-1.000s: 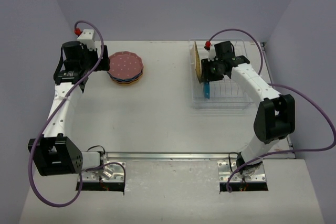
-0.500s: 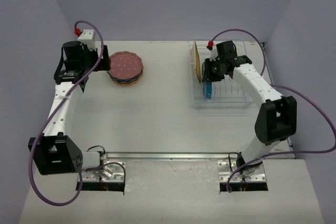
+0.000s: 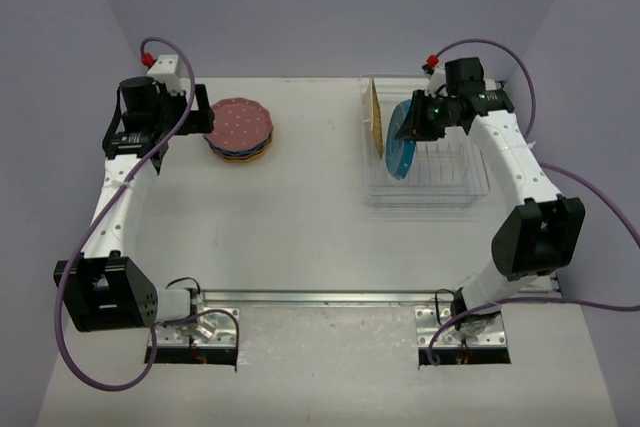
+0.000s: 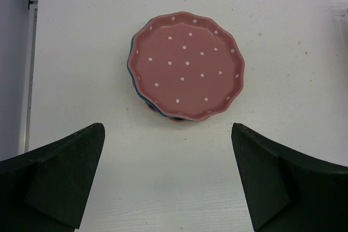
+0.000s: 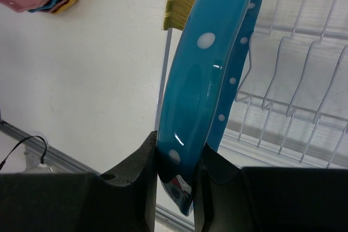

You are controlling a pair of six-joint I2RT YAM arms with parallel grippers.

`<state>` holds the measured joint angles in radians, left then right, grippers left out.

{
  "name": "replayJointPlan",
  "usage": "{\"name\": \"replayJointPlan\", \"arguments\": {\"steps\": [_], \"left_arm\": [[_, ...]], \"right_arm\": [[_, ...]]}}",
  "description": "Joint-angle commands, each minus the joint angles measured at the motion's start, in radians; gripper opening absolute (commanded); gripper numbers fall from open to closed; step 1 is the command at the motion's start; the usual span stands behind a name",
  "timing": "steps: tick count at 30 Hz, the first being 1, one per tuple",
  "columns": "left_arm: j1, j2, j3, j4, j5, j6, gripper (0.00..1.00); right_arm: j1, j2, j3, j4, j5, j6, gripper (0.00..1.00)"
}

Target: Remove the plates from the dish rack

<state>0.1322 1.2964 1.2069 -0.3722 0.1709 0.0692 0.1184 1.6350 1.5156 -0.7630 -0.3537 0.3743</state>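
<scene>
Right jaws clamp a teal plate (image 3: 402, 147) on edge (at the dish rack (image 3: 425, 192)); left jaws gape beside the pink-topped stack (image 3: 240, 127).

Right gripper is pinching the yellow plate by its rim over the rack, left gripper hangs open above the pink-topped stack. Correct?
Not quite. The right gripper is shut on the teal-blue plate, not the yellow plate, which stands in the dish rack; the right wrist view shows it. The left gripper does hang open above the pink-topped stack.
</scene>
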Motion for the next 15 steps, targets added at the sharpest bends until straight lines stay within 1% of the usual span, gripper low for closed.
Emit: {"name": "replayJointPlan", "arguments": {"steps": [1, 10, 13, 14, 15], "left_arm": [[0.004, 0.007, 0.064, 0.006, 0.029, -0.033, 1.0], [0.004, -0.016, 0.076, -0.02, 0.105, -0.049, 1.0], [0.004, -0.019, 0.095, -0.033, 0.159, -0.056, 1.0], [0.004, -0.02, 0.102, -0.039, 0.175, -0.058, 1.0], [0.004, -0.02, 0.106, -0.043, 0.186, -0.059, 1.0]], "right_arm": [[-0.006, -0.094, 0.132, 0.092, -0.094, -0.02, 0.0], [-0.005, -0.15, 0.194, 0.087, -0.093, -0.227, 0.0], [0.009, -0.197, 0.175, 0.114, -0.112, -0.326, 0.0], [0.019, -0.222, 0.164, 0.132, -0.121, -0.375, 0.0], [0.03, -0.26, 0.129, 0.146, -0.126, -0.468, 0.0]]}}
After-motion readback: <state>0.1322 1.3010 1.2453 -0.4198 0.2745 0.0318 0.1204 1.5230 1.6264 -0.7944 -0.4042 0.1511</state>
